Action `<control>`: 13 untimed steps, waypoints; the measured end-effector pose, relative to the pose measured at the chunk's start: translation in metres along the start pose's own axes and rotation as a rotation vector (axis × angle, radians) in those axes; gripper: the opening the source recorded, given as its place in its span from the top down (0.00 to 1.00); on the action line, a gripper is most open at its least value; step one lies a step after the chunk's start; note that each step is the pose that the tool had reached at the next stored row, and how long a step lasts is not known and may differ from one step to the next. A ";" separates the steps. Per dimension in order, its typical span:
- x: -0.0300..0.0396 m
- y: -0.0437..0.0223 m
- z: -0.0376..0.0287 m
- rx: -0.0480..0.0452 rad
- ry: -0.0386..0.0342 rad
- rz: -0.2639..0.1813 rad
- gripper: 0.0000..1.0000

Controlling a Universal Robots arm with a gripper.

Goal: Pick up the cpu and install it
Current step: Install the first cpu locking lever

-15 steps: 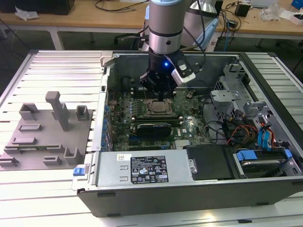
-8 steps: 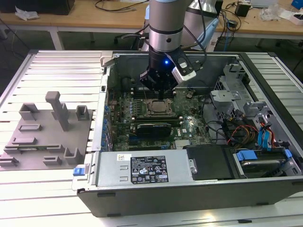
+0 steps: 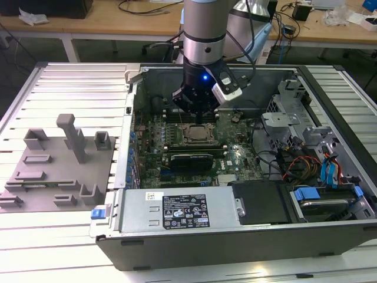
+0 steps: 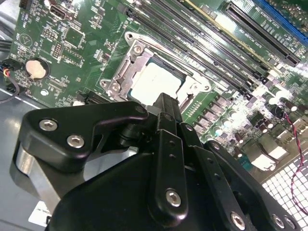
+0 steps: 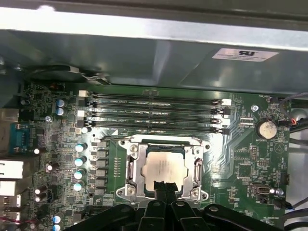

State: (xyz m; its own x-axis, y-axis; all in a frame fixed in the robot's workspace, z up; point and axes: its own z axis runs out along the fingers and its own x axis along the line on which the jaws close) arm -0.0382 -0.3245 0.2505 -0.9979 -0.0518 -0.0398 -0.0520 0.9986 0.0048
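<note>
The cpu [image 5: 161, 166] is a flat square chip with a pale silver top. It lies flat inside the metal socket frame [image 5: 130, 168] on the green motherboard [image 5: 62, 159]. My gripper [image 5: 163, 184] hovers just above the chip's edge, its two black fingers pressed together and holding nothing. In the second wrist view the gripper [image 4: 166, 100] stands just short of the cpu [image 4: 154, 79]. In the exterior view the gripper [image 3: 199, 118] hangs inside the open computer case, directly over the cpu [image 3: 197, 134].
Memory slots [image 5: 154, 113] run beside the socket, and a coin battery [image 5: 265, 128] sits nearby. The case walls [image 3: 135, 118] close in around the board. A power supply [image 3: 177, 212], drive cage [image 3: 283, 112] and cables [image 3: 306, 165] crowd the case. A grey fixture [image 3: 59, 165] stands outside.
</note>
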 end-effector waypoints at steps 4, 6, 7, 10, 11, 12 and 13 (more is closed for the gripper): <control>0.0068 0.0006 -0.0002 -0.0001 0.0000 0.000 0.89; 0.0117 0.0010 -0.0005 0.0000 0.0000 0.000 0.89; 0.0139 0.0011 -0.0006 0.0000 0.0000 0.000 0.89; 0.0256 0.0023 -0.0010 -0.0001 0.0000 0.000 0.89; 0.0282 0.0026 -0.0011 -0.0001 -0.0001 0.000 0.89; 0.0317 0.0030 -0.0012 -0.0001 -0.0001 0.000 0.89; 0.0343 0.0034 -0.0013 -0.0001 -0.0001 0.000 0.89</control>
State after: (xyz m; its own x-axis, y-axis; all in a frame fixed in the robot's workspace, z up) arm -0.0726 -0.3230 0.2504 -0.9979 -0.0517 -0.0399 -0.0519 0.9986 0.0049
